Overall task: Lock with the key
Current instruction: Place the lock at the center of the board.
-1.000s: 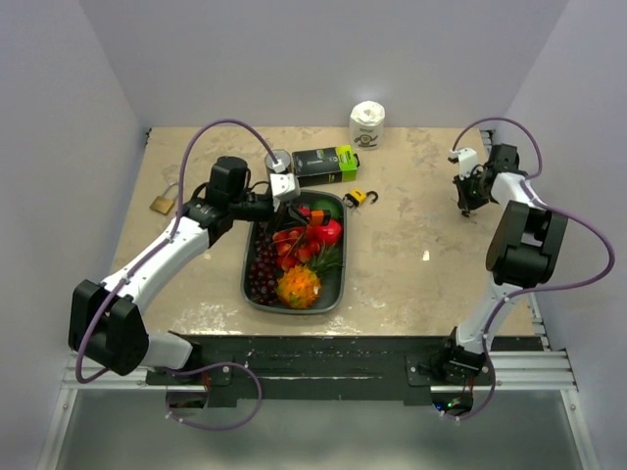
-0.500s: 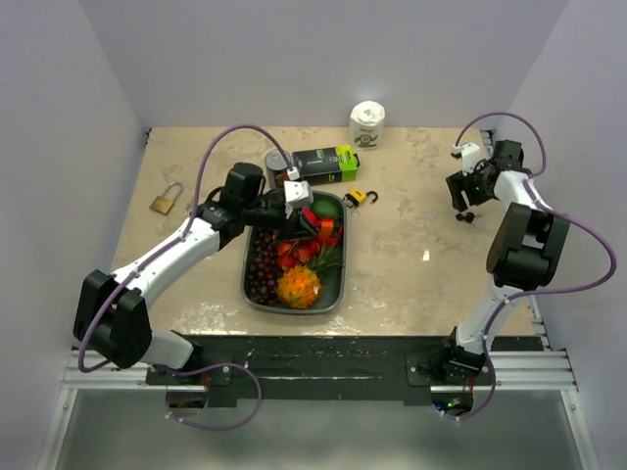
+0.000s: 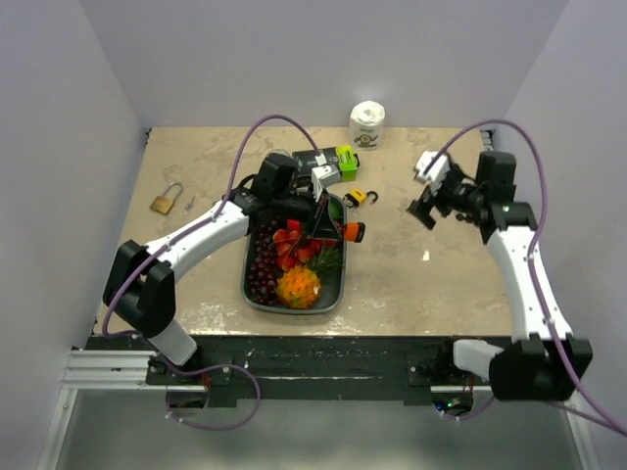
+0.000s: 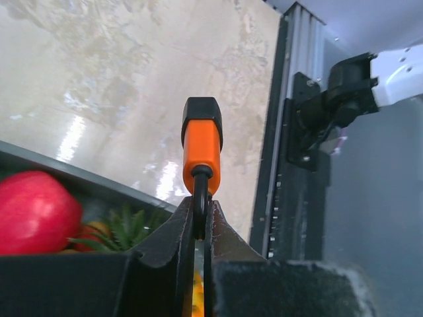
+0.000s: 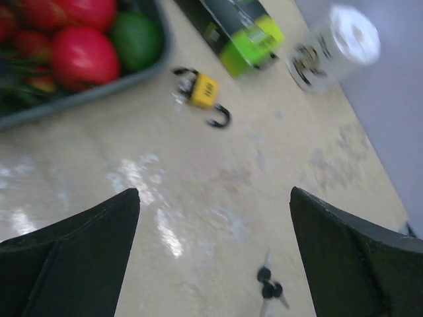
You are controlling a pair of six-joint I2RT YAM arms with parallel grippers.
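Observation:
My left gripper (image 4: 198, 201) is shut on the black shackle of an orange padlock (image 4: 202, 142), holding it above the right edge of the fruit tray. From above, the orange padlock (image 3: 354, 232) sticks out to the right of the left gripper (image 3: 328, 223). My right gripper (image 3: 426, 206) hangs open over the table, nothing between its fingers. A bunch of black-headed keys (image 5: 271, 290) lies on the table below the right gripper (image 5: 215, 198). A yellow padlock (image 5: 201, 92) with open shackle lies beside the tray; it shows from above as the yellow padlock (image 3: 355, 197).
A grey tray (image 3: 249, 294) holds fruit. A green-and-black box (image 3: 328, 164) and a paper roll (image 3: 367, 124) stand at the back. A brass padlock (image 3: 165, 201) lies at the far left with a small key (image 3: 186, 204) beside it.
My left arm swung right over the tray, carrying the orange padlock. My right gripper opened wide and moved left, away from the right wall, leaving the keys on the table.

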